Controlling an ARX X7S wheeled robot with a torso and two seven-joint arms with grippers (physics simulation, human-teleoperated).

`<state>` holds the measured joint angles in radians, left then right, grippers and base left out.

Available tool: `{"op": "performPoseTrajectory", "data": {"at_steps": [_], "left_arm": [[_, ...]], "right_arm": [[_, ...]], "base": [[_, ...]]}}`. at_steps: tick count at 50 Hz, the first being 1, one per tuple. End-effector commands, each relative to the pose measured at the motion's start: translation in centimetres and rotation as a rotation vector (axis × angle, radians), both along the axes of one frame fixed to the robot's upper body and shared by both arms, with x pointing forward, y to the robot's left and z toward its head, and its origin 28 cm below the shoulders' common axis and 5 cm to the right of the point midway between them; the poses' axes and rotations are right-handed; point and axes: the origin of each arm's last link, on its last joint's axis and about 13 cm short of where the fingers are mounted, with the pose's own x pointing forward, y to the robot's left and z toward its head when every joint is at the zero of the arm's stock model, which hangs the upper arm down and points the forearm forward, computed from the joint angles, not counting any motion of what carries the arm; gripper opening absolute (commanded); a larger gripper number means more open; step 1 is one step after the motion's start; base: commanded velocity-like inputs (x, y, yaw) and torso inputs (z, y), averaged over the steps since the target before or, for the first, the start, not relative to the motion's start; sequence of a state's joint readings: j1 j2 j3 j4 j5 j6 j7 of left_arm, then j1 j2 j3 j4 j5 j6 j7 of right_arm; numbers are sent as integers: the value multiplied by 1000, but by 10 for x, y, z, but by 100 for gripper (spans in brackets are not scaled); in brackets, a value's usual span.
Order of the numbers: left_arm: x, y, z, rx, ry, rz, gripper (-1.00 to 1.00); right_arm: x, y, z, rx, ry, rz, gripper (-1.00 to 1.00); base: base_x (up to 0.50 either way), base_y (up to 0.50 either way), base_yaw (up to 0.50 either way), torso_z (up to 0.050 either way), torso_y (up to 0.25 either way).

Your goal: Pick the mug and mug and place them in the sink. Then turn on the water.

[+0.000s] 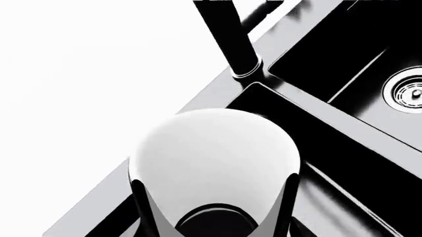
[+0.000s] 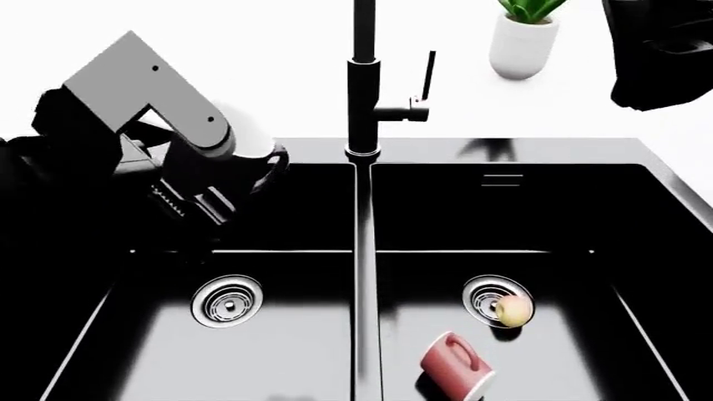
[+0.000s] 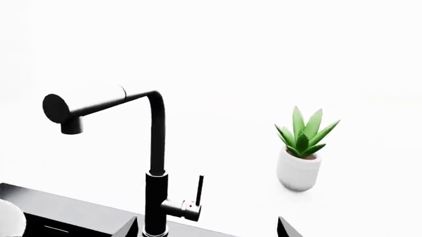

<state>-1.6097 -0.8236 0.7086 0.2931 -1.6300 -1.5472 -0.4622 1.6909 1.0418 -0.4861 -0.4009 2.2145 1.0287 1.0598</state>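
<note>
Claw on the left arm (image 2: 212, 196) is closed around the white mug (image 2: 254, 159), which it holds above the back edge of the sink (image 2: 356, 251), over the left basin. From here the drop lies straight down into that basin. Whether the right claw (image 2: 657, 50), raised well off by the plant pot (image 2: 523, 46), is open I cannot tell. Lying on its side in the right basin is the red mug (image 2: 457, 365).

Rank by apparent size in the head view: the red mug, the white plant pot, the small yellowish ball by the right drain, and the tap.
1. The tap, tallest by far.
2. The red mug and the white plant pot look much alike; the pot sits farther back, so I leave them unranked.
3. The small yellowish ball, smallest.
</note>
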Motion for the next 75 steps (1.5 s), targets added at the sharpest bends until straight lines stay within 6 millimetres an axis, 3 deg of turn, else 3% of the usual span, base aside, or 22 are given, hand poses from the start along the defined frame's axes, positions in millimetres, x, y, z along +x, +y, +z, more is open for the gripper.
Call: {"op": "performPoseTrajectory", "data": {"at_steps": [1,18,33,60,61,75], "left_arm": [[3,-13,-27,183,125,-103,-100],[26,-29,-68,297,203,-141,-100],[25,-34,-103,354,279,-169,-100],[23,-33,-139,426,328,-179,-100],[23,-33,-139,426,330,-178,100],[22,-32,-128,419,326,-171,100]], "right_arm": [[-5,-12,9,29,-5,-17,100],[5,-14,3,39,12,-38,100],[40,4,-25,39,42,-32,100],[34,-2,-33,44,67,-27,100],[32,-4,-32,44,67,-26,100],[25,-7,-26,41,67,-26,100]], "base": [[0,0,0,0,0],[0,0,0,0,0],[0,0,0,0,0],[0,0,0,0,0],[0,0,0,0,10],[0,0,0,0,0]]}}
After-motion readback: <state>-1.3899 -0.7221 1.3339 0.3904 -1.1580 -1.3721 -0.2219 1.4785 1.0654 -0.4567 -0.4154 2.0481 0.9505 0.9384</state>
